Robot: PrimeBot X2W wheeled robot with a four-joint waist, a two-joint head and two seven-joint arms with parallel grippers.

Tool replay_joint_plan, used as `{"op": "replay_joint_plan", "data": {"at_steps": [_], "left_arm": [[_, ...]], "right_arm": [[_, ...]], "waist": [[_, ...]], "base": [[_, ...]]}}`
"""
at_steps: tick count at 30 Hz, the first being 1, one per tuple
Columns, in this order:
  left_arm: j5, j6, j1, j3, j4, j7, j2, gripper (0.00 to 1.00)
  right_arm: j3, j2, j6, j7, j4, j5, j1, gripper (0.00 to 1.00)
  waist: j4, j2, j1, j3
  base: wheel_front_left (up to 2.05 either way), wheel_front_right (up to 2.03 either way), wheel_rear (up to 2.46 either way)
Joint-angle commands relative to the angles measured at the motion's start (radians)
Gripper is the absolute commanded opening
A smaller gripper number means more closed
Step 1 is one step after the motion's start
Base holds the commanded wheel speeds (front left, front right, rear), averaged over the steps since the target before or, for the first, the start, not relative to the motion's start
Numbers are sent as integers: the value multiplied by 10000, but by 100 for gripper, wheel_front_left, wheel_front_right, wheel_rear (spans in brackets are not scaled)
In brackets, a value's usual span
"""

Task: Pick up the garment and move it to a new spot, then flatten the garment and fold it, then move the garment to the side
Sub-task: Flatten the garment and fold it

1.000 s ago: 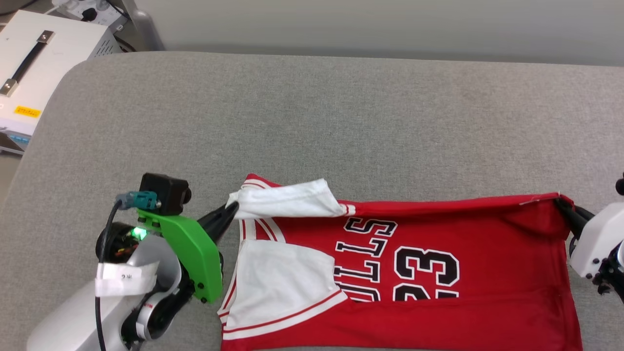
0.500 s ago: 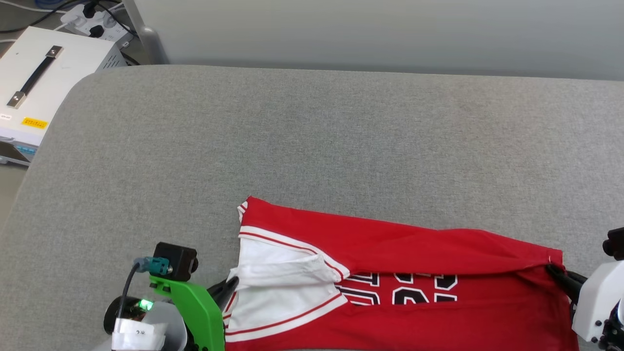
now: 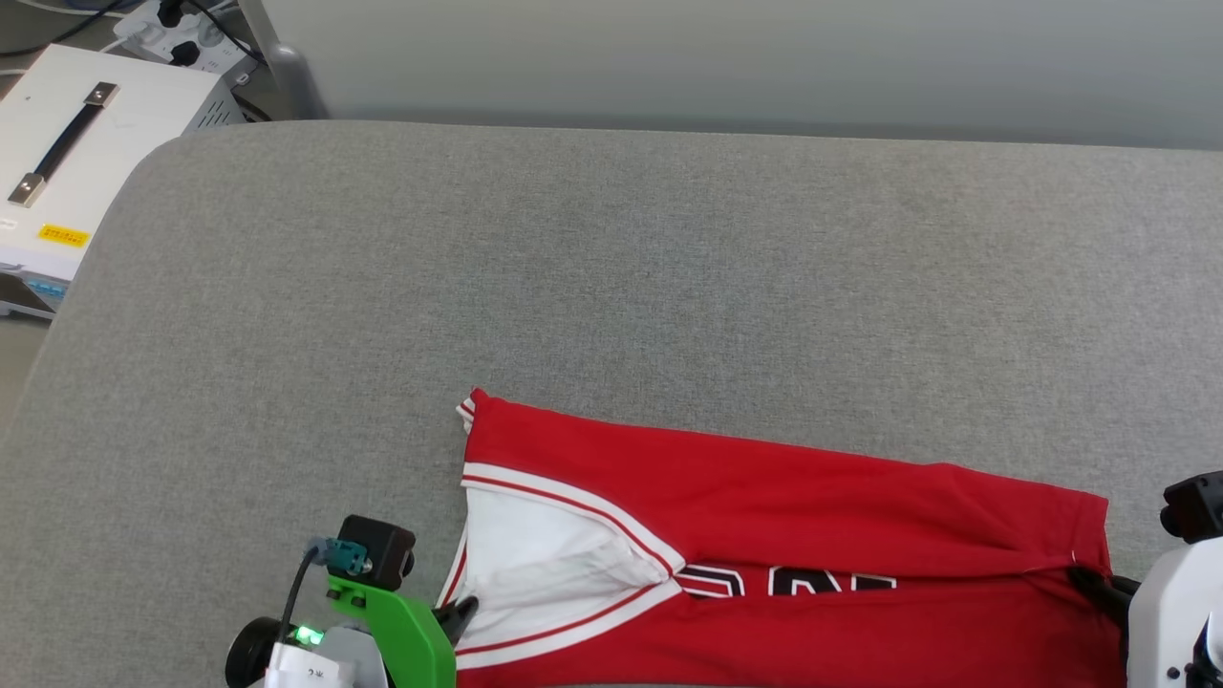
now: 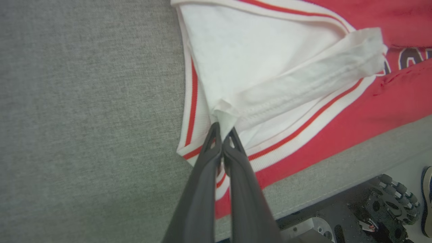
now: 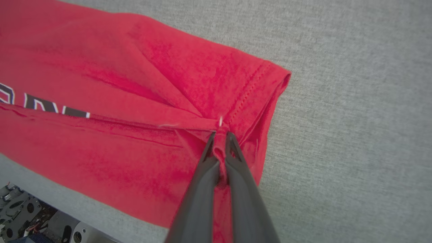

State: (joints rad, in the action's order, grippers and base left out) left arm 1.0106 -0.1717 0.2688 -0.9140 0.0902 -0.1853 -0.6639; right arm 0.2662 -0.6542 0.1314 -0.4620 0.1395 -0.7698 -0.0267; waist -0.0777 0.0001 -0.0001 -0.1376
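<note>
Left end effector [image 4: 222,130] and right end effector [image 5: 220,135] have drawn the far long edge of the garment [image 3: 812,487] toward the robot, so a red fold now covers most of the lettering. The left is pinched fully closed on a white sleeve corner, the right clamped on a bunched red hem corner. Gripping opposite ends likely keeps that edge taut so the fold lands straight. The garment lies half folded at the near edge of the grey bench [image 3: 611,268].
</note>
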Motion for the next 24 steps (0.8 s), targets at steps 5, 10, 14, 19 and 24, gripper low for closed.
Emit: {"op": "replay_joint_plan", "data": {"at_steps": [5, 10, 14, 19, 24], "left_arm": [[-280, 142, 93, -180, 421, -8, 204, 100], [-309, 34, 79, -8, 494, 369, 241, 100], [-280, -216, 25, 404, 242, 1000, 221, 100], [-529, -783, -69, 1406, -440, 2892, 227, 100], [-1333, -906, -78, 1644, -398, 4111, 277, 100]], "right_arm": [[289, -55, -7, 63, 188, 79, 69, 100], [387, -58, -7, 11, 275, -45, 182, 100], [67, -65, -7, -304, 214, -93, 342, 100], [-1332, 588, -7, -1135, -216, 112, 615, 100], [-2632, 1717, -7, -1795, -536, 520, 670, 100]], "waist": [[26, -1, 1, 23], [50, -1, 1, 344], [80, -1, 1, 616], [148, -1, 1, 831], [157, -1, 1, 707]], "base": [[0, 0, 0], [0, 0, 0], [0, 0, 0], [0, 0, 0], [0, 0, 0]]}}
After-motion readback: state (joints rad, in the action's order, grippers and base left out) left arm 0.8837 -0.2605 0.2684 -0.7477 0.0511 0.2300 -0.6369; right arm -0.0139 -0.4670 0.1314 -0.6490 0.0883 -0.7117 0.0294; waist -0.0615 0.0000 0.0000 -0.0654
